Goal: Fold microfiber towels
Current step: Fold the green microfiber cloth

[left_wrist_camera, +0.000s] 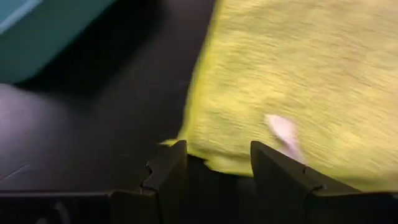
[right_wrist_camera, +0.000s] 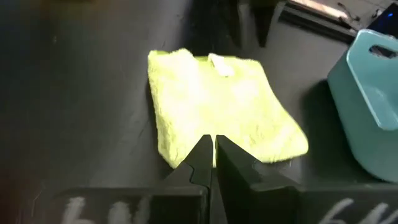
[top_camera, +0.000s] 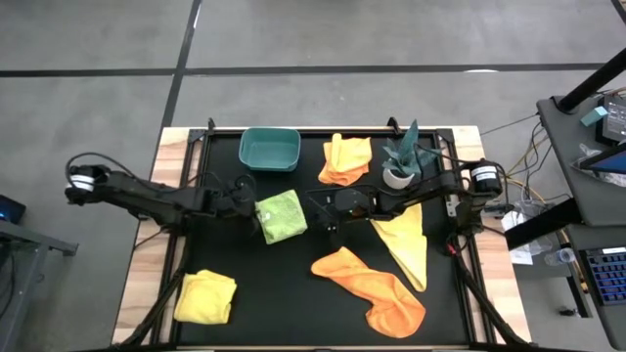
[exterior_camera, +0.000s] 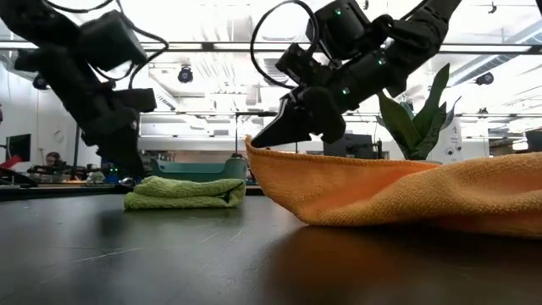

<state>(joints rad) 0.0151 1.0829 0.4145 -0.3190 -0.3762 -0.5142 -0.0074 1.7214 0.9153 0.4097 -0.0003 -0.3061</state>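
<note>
Sitting empty by the table's far edge, teal bin (top_camera: 269, 149), left tool (top_camera: 252, 210) parted beside folded lime green towel (top_camera: 282, 215), right tool (top_camera: 330, 229) closed, empty.

Five towels were counted on the table: two orange (top_camera: 346, 159) (top_camera: 372, 288), two yellow (top_camera: 206, 296) (top_camera: 407, 242) and one lime green (top_camera: 281, 215). One teal bin (top_camera: 269, 149) and one potted plant (top_camera: 402, 156) were counted, and two arms were seen
</note>
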